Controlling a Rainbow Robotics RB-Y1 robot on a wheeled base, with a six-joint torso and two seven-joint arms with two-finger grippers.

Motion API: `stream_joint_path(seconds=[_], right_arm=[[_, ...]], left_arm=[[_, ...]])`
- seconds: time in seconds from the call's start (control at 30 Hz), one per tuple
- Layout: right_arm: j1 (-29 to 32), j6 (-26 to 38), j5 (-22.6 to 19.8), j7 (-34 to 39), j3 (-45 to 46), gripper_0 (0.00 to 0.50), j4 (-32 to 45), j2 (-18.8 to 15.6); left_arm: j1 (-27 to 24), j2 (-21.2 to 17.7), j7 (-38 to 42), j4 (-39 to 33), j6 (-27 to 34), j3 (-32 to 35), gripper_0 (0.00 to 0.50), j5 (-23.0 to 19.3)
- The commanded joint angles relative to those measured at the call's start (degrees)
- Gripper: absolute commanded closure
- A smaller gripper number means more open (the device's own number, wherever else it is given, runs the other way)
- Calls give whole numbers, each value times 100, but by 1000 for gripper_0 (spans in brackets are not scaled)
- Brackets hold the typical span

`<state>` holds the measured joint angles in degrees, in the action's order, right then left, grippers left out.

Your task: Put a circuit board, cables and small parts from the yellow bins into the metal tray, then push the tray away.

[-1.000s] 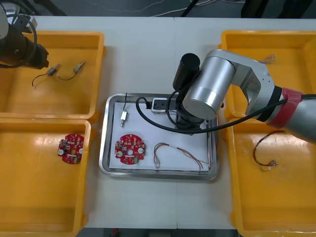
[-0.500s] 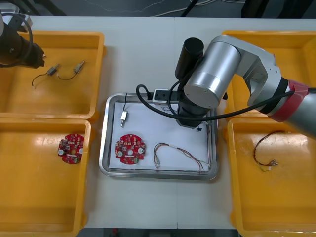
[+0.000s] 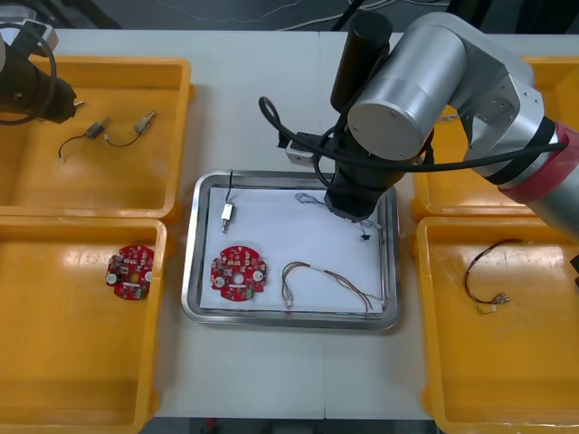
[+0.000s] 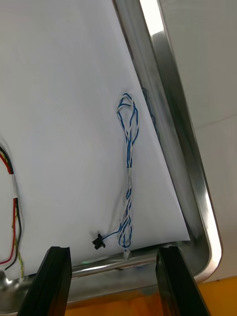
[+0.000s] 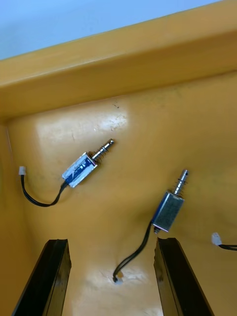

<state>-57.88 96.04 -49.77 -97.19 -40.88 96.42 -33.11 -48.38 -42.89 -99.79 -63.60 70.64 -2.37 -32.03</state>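
Observation:
The metal tray (image 3: 194, 271), white inside, holds a round red circuit board (image 3: 238, 274), a small metal part (image 3: 226, 214), a red and yellow cable (image 3: 326, 280) and a twisted blue and white cable (image 4: 128, 177). That blue and white cable lies loose by the tray's rim (image 4: 173, 123). My right gripper (image 4: 113, 284) is open above it, touching nothing. My right arm (image 3: 407, 90) covers the tray's far right part. My left gripper (image 5: 113, 279) hangs open over two small metal parts (image 5: 79, 168) (image 5: 168, 212) with black leads in the far left yellow bin (image 3: 172, 136).
The near left bin (image 3: 54, 362) holds another red circuit board (image 3: 129, 271). A dark red cable (image 3: 484, 280) lies in the near right bin (image 3: 543, 380). Bins flank the tray closely on both sides. Bare table lies beyond the tray's far edge.
My right arm has lifted and drawn back toward the table's far side, leaving the blue and white cable lying in the tray. The left arm has barely moved.

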Motion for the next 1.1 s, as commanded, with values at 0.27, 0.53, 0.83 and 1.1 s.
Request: stream_joint_path(seconds=[0.27,0.53,0.83,1.1], right_arm=[[-215,1396,-95,2046,1091,0,729,59],[-144,1396,-77,3171,1566,0,861,-99],[348,1396,-24,4050,2146,0,1195,-486],[743,1396,-42,4586,2585,0,1353,-890]], left_arm=[[-330,150,-841,49,-473,-9,0,12],[-330,431,-867,49,-675,-282,0,144],[-269,598,-911,58,-701,-475,0,214],[-251,598,-955,216,-833,-519,0,258]])
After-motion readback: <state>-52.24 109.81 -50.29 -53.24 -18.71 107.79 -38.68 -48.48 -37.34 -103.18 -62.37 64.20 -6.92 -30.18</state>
